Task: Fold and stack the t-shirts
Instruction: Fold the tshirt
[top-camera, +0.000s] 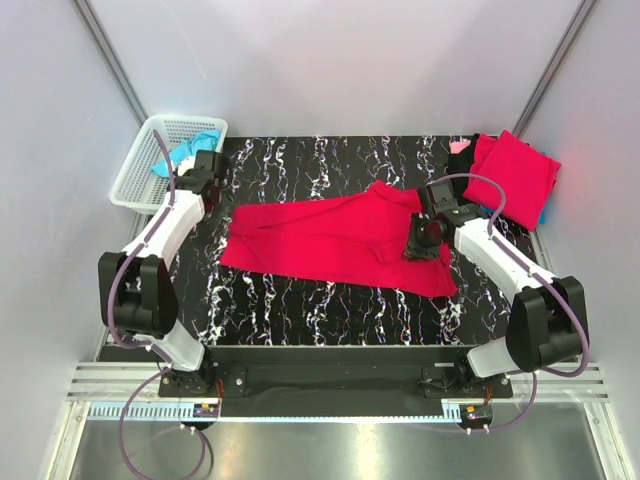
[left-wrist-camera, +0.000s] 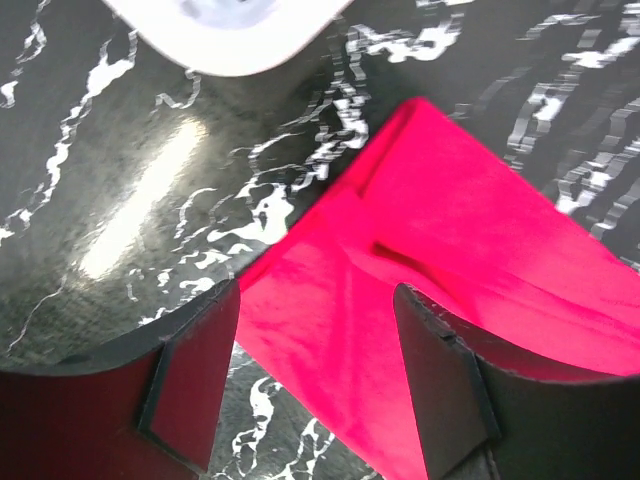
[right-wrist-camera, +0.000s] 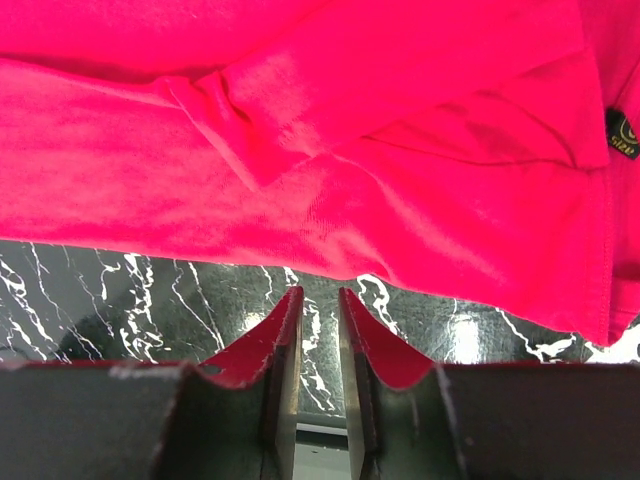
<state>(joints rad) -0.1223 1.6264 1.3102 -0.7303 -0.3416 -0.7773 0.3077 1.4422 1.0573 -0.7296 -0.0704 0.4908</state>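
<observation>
**Jaws wide apart on the left gripper, nearly closed on the right gripper**

The left gripper's jaws stood wide apart and empty, hovering over the marbled black table at the 9 o'clock corner of the red t-shirt. In the left wrist view that corner lay below and between the fingers. The right gripper's jaws were drawn nearly together, leaving a thin slit with no cloth seen in it. Its fingertips sat just beside the shirt's hem, toward 4 o'clock. The red t-shirt lay spread and rumpled across the middle of the table, running from 9 o'clock to 4 o'clock, with a small black label showing near one edge. A folded red t-shirt rested at 2 o'clock. A turquoise t-shirt lay inside the white lattice basket at 10 o'clock.
</observation>
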